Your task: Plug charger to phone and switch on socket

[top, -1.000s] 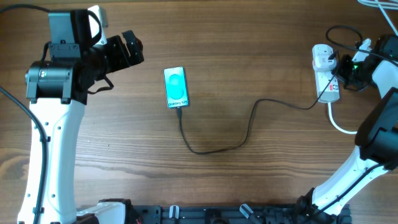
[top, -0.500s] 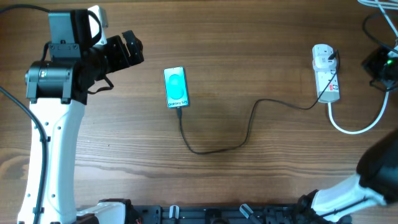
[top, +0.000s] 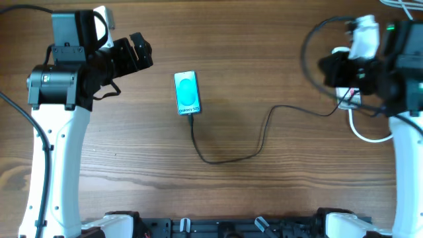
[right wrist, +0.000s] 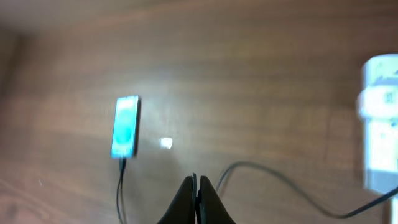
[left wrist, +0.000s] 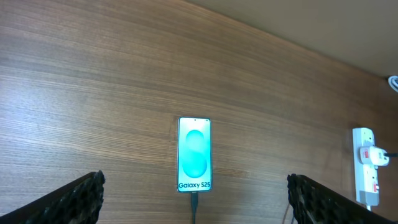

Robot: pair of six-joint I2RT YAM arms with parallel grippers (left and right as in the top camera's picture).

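Observation:
The phone (top: 186,93) lies flat with its teal screen lit. It also shows in the left wrist view (left wrist: 194,154) and the right wrist view (right wrist: 126,127). The charger (top: 264,132), a thin black cable, runs from the phone's bottom edge in a curve toward the socket (top: 350,99). The tip looks seated in the phone (left wrist: 194,202). The socket is mostly hidden under my right arm in the overhead view; it shows in the left wrist view (left wrist: 367,165) and, blurred, in the right wrist view (right wrist: 379,118). My left gripper (top: 135,53) (left wrist: 195,186) is open and empty, up and left of the phone. My right gripper (top: 325,66) (right wrist: 197,183) is shut and empty above the table beside the socket.
A thick white cable (top: 360,135) loops from the socket toward the right edge. Thicker black robot cables arc around my right arm (top: 307,46). The table is bare wood (top: 264,59).
My right arm has swung fast from the right edge of the table to above the socket, covering most of it. My left arm, the phone and the charger have not moved.

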